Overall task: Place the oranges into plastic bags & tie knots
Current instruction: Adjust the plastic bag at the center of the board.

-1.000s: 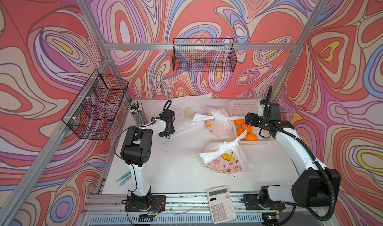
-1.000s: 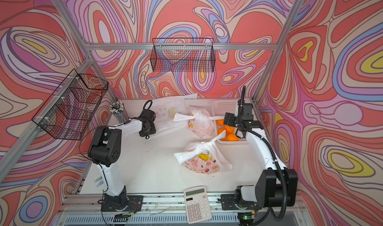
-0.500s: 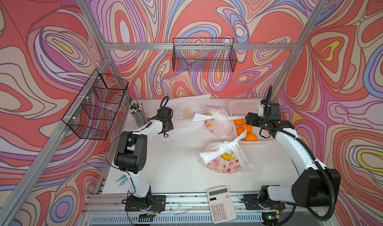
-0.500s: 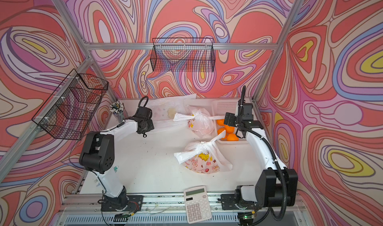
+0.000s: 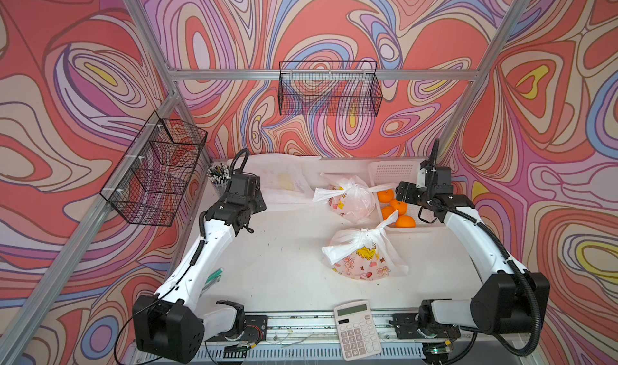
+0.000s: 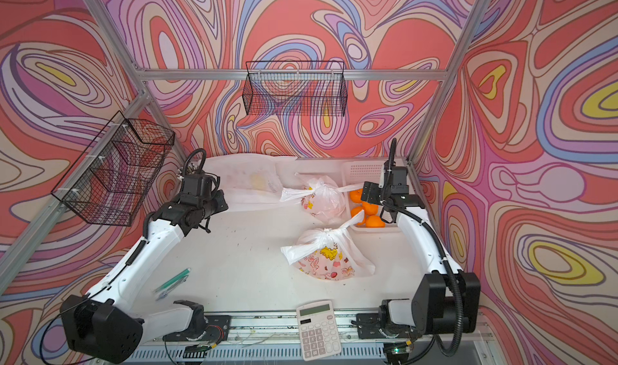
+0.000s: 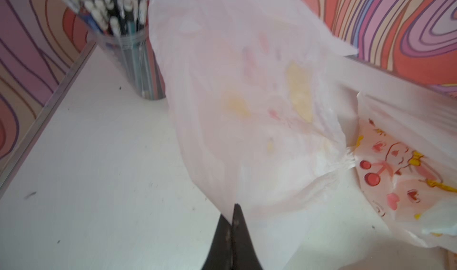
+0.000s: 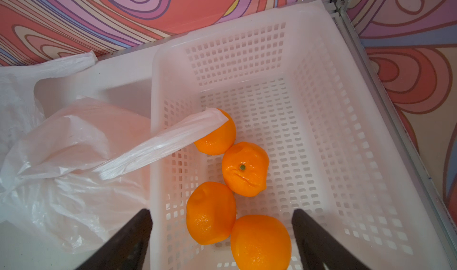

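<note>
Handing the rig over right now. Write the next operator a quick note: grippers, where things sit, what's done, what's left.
Left gripper: shut, pinching a flat thin translucent printed plastic bag near the back wall.
Right gripper: open, empty, above the white perforated plastic basket.
Done: far knotted bag and near knotted bag, bulging translucent white plastic, lie by the basket.
Left: four round bright orange fruits in the basket to bag and tie.

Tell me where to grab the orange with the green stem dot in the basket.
I'd grip the stem-dot orange across its round middle, from straight above: it sits stem-up inside the white basket, whose walls block a sideways approach. Other oranges crowd one side; bare floor lies opposite. The right hand hangs open above.
</note>
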Controlling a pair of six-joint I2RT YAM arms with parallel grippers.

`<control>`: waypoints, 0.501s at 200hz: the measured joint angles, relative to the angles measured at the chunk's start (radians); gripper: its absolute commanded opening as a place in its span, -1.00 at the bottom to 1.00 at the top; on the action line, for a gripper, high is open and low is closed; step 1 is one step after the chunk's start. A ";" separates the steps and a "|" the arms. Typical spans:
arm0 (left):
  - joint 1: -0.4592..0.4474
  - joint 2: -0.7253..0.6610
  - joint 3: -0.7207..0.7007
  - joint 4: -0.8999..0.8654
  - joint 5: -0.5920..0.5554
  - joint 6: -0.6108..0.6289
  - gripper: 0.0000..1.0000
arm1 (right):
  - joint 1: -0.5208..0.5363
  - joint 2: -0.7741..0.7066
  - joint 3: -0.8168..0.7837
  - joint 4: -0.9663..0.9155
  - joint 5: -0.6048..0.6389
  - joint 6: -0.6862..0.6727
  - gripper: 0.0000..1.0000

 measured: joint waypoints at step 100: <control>0.018 -0.297 -0.040 -0.315 -0.314 -0.146 -0.35 | 0.000 0.022 0.000 0.016 0.000 0.027 0.86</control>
